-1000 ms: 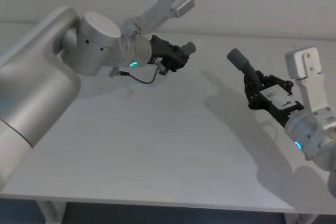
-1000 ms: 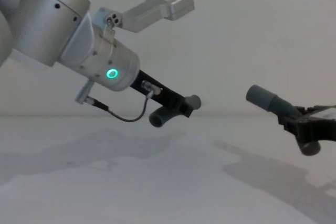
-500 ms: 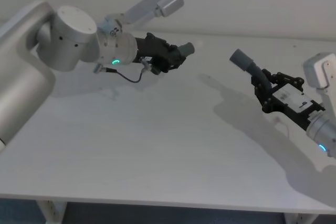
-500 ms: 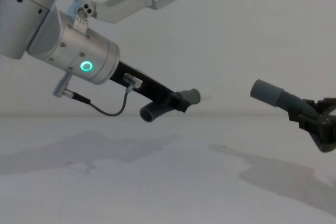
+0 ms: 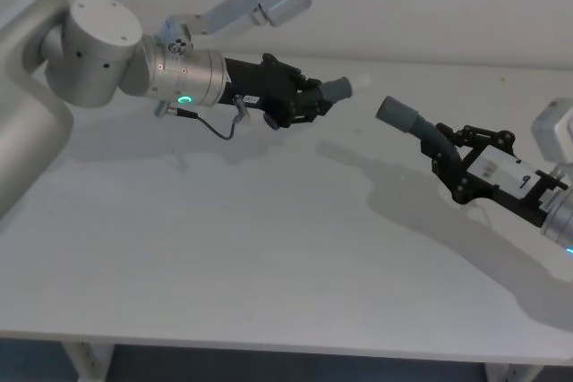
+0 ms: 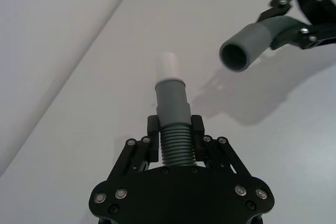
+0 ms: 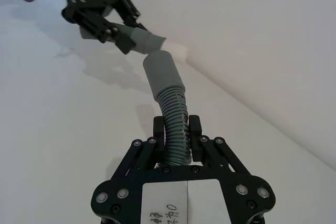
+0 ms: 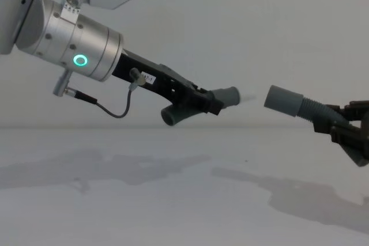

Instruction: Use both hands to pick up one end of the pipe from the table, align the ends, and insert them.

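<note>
Since half a second ago the left gripper (image 5: 307,105) has reached farther toward the right and the right gripper (image 5: 450,157) has edged in toward it, so the gap between the two pipe ends is narrower. Both pipe pieces are held in the air over the far part of the table (image 5: 224,248), near its far edge by the wall, neither touching it. The left pipe piece (image 6: 173,111) is pinched by its ribbed body just behind the smooth cuff, a finger pressed to each side; its narrow white tip (image 6: 169,66) sticks out ahead, and in the chest view its bent back end hangs down below the gripper. The right pipe piece (image 7: 166,80) is gripped the same way, both fingers clamped on the ribs below the cuff. Its cuff is the socket: the left wrist view looks into a round, dark, hollow mouth (image 6: 233,56), turned toward the white tip. The tip and the mouth are near each other but apart, and in the chest view they sit at about the same height, roughly facing. Under and in front of both grippers the table is bare white out to its near edge, marked by the arms' shadows.
</note>
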Controlling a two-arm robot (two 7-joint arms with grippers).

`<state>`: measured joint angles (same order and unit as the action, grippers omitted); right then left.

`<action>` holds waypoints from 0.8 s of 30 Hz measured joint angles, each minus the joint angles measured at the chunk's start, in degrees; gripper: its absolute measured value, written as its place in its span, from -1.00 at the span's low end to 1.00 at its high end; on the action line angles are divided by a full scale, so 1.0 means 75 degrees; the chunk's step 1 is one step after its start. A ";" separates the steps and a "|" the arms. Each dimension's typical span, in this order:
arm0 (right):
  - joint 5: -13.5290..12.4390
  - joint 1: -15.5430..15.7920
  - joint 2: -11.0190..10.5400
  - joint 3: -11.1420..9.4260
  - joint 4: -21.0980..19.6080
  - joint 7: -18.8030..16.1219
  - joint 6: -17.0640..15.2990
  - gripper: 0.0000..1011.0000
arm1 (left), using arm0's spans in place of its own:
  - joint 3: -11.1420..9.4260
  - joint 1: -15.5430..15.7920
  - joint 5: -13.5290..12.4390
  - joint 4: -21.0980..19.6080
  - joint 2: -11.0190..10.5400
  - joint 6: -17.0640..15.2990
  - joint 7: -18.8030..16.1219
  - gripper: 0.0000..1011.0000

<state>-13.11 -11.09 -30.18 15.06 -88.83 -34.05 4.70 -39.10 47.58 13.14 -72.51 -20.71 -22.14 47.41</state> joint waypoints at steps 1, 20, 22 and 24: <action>-0.0023 -0.0022 -0.0033 0.0012 0.0025 -0.0066 0.0049 -0.48 | -0.0030 0.0038 0.0040 0.0025 -0.0027 0.0093 0.0152 -0.31; -0.0383 -0.0313 -0.0458 0.0160 0.0328 -0.0978 0.0725 -0.48 | -0.0500 0.0438 0.0247 -0.0021 -0.0566 0.0698 0.1776 -0.31; -0.0412 -0.0337 -0.0499 0.0172 0.0358 -0.1044 0.0769 -0.48 | -0.0563 0.0468 0.0246 -0.0089 -0.0675 0.0730 0.1898 -0.31; -0.0444 -0.0357 -0.0543 0.0187 0.0388 -0.1105 0.0807 -0.48 | -0.0585 0.0480 0.0244 -0.0121 -0.0724 0.0745 0.1952 -0.31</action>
<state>-16.44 -13.77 -34.26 16.47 -85.91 -42.34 10.75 -43.49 51.17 14.97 -73.42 -26.15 -16.55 62.05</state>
